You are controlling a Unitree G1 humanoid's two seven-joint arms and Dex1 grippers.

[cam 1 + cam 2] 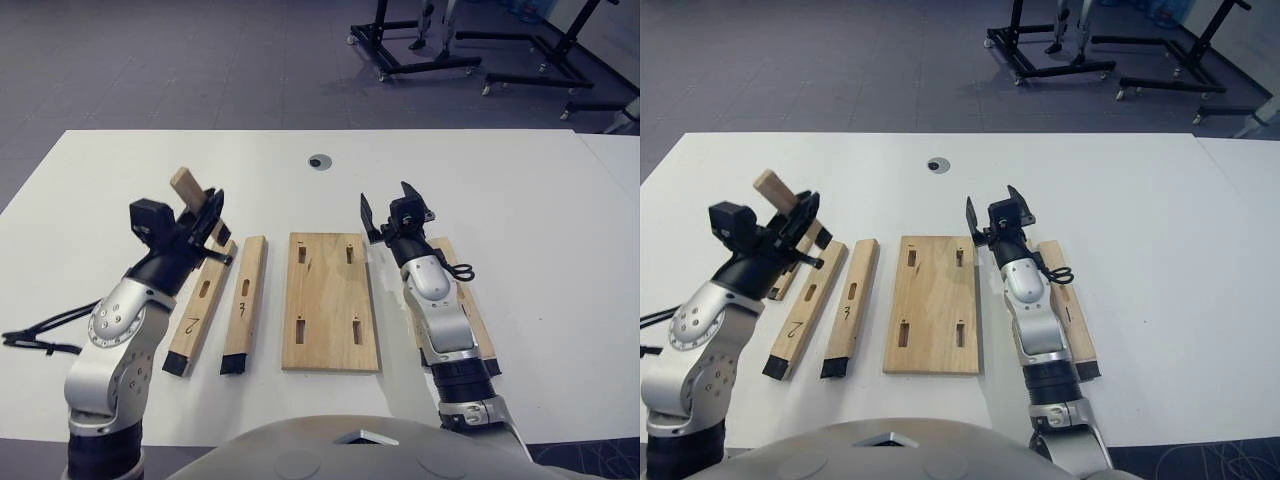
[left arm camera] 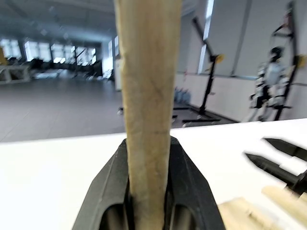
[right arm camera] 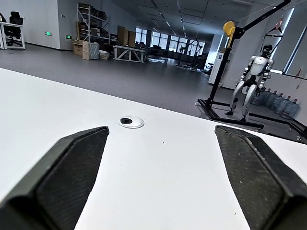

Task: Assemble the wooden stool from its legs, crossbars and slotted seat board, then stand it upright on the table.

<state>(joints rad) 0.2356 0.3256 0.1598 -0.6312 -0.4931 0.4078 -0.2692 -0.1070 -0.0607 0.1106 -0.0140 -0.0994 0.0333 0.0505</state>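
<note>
A short pale wooden crossbar (image 1: 186,183) stands tilted, clamped in the left jaws, with a black-footed slotted wooden leg (image 1: 203,300) and its twin (image 1: 245,300) flat just beside them, and a four-slot wooden seat board (image 1: 330,300) flat beside the right jaws.

Legible markings, located from the seat board (image 1: 933,305):
- Handwritten "2" on the outer left leg (image 1: 800,320), second to the board's left.
- Handwritten "3" on the inner left leg (image 1: 852,305), just left of the board.
- A single stroke, probably "1", on the right leg (image 1: 1072,320).
</note>
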